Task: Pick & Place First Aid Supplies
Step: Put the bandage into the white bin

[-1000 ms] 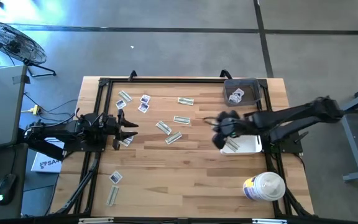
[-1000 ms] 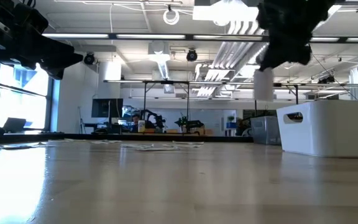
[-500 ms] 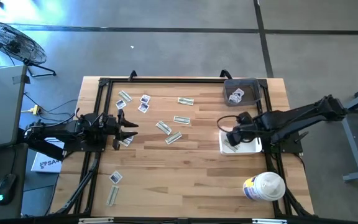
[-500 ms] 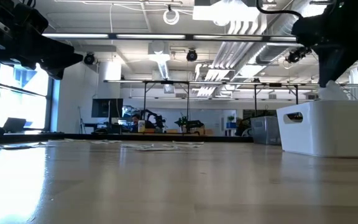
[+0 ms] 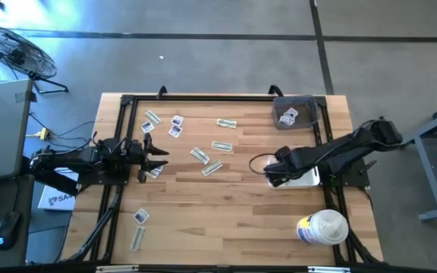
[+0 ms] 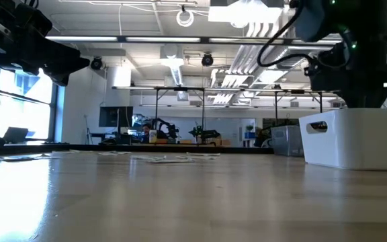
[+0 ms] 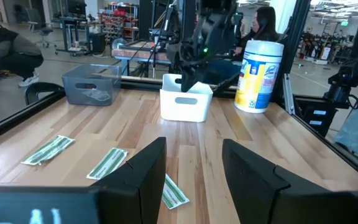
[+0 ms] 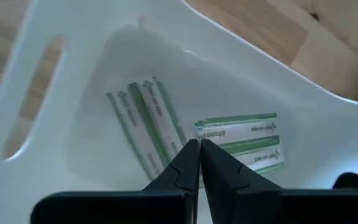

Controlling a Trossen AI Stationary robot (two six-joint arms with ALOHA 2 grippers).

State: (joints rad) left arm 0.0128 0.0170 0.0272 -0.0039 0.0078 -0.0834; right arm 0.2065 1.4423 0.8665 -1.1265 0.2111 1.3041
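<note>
The pale wooden bench (image 5: 226,197) carries most of the work not yet done: some ten narrow green-and-white strip wrappers and small square white sachets (image 5: 203,157) lie scattered over its left and middle parts. The white plastic bin with handle slots (image 7: 186,104) near the right edge holds only a few green-striped strips (image 8: 241,142), so the sorting looks early. The right claw (image 8: 197,155) is inside that bin, its fingers clenched together on a green-striped strip. The left claw (image 7: 192,177) hangs released over the bench's left side, a strip just ahead of it.
</note>
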